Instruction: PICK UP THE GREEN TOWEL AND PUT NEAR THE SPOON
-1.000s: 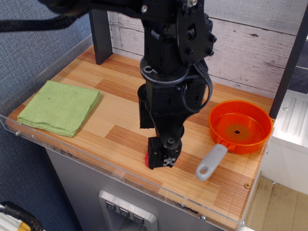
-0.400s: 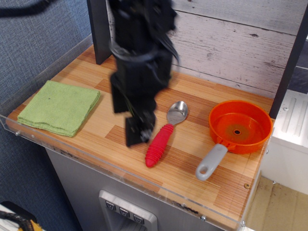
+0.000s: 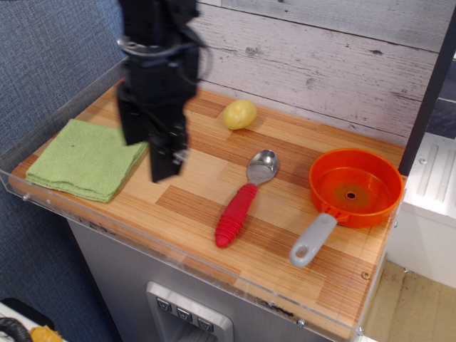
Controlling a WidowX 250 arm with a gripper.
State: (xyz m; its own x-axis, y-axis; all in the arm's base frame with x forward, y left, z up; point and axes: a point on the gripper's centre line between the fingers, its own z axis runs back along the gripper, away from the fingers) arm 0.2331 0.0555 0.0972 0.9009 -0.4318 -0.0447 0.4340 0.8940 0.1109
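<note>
The green towel (image 3: pixel 84 158) lies folded and flat at the left end of the wooden table. The spoon (image 3: pixel 241 201) lies in the middle of the table, its metal bowl toward the back and its red ribbed handle toward the front edge. My black gripper (image 3: pixel 164 171) hangs just right of the towel's right edge, between towel and spoon, and holds nothing that I can see. Its fingers point down; this view does not show whether they are open or shut. The arm hides part of the table behind it.
A yellow potato-like object (image 3: pixel 240 114) sits near the back wall. An orange pan (image 3: pixel 355 187) with a grey handle stands at the right. A clear plastic rim (image 3: pixel 107 221) runs along the table's front and left edges. A dark post (image 3: pixel 427 92) stands at the right.
My arm has swept left, from over the spoon's handle to beside the towel. The spoon and the yellow object behind it have come into view. Towel, spoon and pan have not moved.
</note>
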